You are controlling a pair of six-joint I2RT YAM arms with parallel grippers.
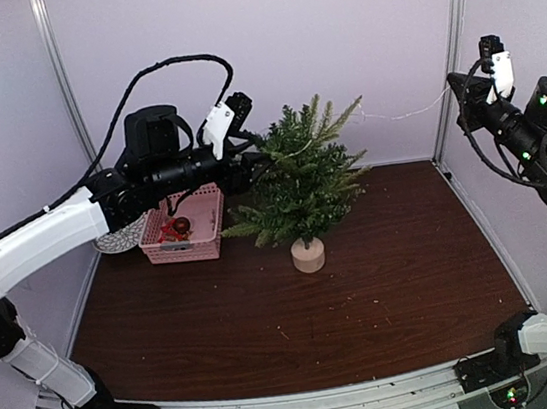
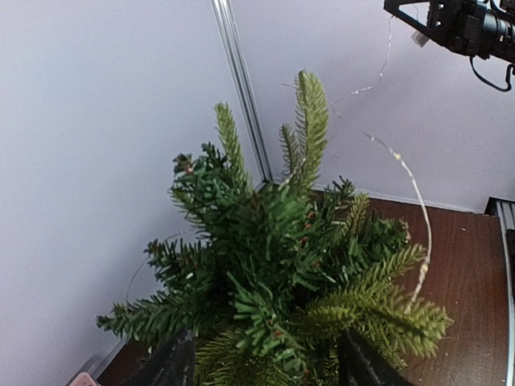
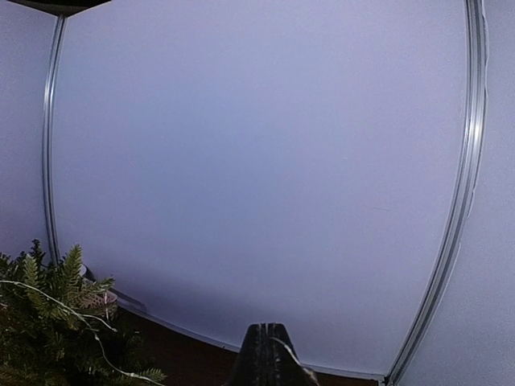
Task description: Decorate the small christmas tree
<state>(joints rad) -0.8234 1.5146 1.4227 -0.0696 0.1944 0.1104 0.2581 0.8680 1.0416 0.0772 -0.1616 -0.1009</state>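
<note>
Your pink lattice plastic basket (image 1: 184,251), back left on the dark wooden counter (image 1: 387,300), holds red and brown ornaments (image 1: 178,227). Beside it stands the small christmas tree (image 1: 302,175), bushy needles on a pale wooden stump, with bare counter in front. Your left fingers (image 2: 173,366) stand apart around its branches. Your right fingers (image 3: 261,358), raised high, pinch a thin wire (image 1: 405,115).

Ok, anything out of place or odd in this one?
Only the light wire: part of it spans open air from the small christmas tree to the raised, shut right gripper, instead of lying in the branches. Nothing spilled or toppled.
</note>
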